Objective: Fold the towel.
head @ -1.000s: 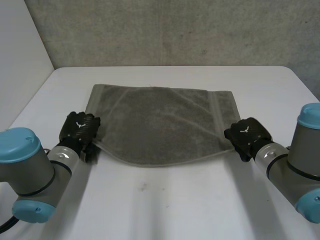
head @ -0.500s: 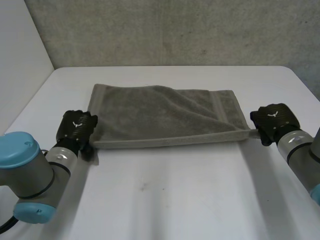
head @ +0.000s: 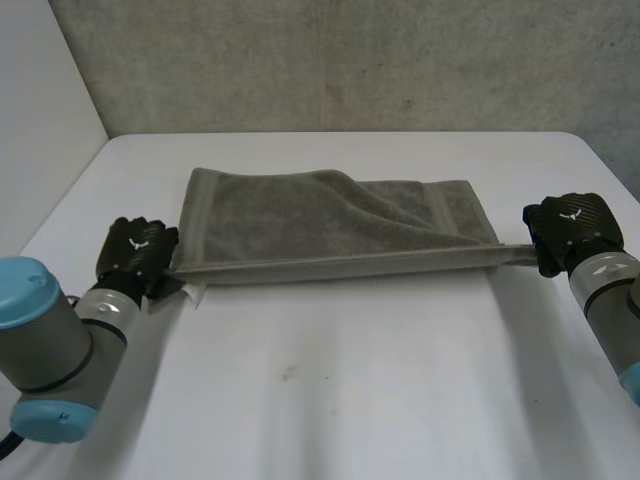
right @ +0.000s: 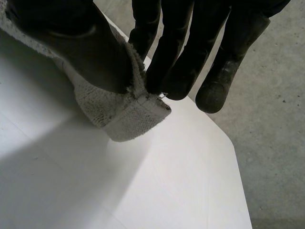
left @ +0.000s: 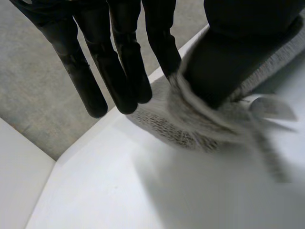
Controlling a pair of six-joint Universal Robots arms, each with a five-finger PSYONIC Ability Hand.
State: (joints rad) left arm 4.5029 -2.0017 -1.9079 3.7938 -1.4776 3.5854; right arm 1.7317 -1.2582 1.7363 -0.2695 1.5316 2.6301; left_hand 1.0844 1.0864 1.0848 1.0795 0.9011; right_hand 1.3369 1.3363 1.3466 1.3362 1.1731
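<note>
Left hand (head: pixel 140 250) and right hand (head: pixel 572 228) each pinched 1 near corner of the grey towel (head: pixel 300 225), stretched taut; the fold itself seemingly remained

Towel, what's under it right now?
The white table: the towel lies on it, its near edge pinched at each end by the left hand and right hand. The tabletop beneath the cloth is covered, so anything there cannot be seen.
</note>
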